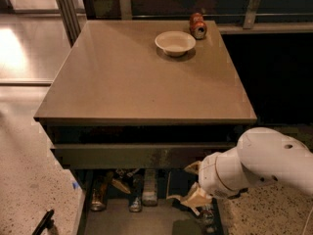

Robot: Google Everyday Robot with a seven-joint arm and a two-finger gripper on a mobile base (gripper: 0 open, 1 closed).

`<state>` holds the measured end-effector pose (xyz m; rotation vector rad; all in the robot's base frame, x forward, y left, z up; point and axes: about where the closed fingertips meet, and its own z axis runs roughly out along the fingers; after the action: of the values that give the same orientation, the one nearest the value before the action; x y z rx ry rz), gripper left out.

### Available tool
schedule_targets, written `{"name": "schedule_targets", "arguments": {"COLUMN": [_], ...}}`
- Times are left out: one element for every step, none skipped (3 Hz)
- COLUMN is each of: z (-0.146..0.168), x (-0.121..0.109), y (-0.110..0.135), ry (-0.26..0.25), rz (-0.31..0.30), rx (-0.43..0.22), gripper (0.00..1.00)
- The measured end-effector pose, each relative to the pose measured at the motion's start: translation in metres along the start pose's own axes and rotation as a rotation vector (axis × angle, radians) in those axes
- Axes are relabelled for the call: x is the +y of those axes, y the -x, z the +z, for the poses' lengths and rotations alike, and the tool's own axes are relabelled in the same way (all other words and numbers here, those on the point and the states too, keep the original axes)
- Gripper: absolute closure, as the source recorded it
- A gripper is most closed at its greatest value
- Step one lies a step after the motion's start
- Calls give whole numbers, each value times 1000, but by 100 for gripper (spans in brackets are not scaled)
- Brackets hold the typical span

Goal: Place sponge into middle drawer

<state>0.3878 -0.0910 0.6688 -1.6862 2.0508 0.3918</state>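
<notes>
The middle drawer (122, 219) is pulled out at the foot of the brown cabinet, and its grey floor shows at the bottom of the camera view. My gripper (191, 187) hangs low over the drawer's right part on the white arm (264, 163). Its tan fingers (190, 199) are closed on the sponge. A flat dark green patch, the sponge (187, 227), shows at the gripper's fingers.
Cans and bottles (139, 190) lie along the back of the drawer. The flat grey-brown drawer front (127, 155) above it is shut. A white bowl (175, 43) and a red can (197, 26) stand at the far side of the cabinet top.
</notes>
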Motion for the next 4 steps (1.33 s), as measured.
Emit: {"name": "schedule_targets", "arguments": {"z": [12,12,21,64], "x": [19,19,21,41], "y": [-10,-10,-14,-31], "ry": [-23,-23,0,89], "rz": [-30,-30,-25,-12], "rx": [50,50,47,50], "gripper": [100,100,100,100]}}
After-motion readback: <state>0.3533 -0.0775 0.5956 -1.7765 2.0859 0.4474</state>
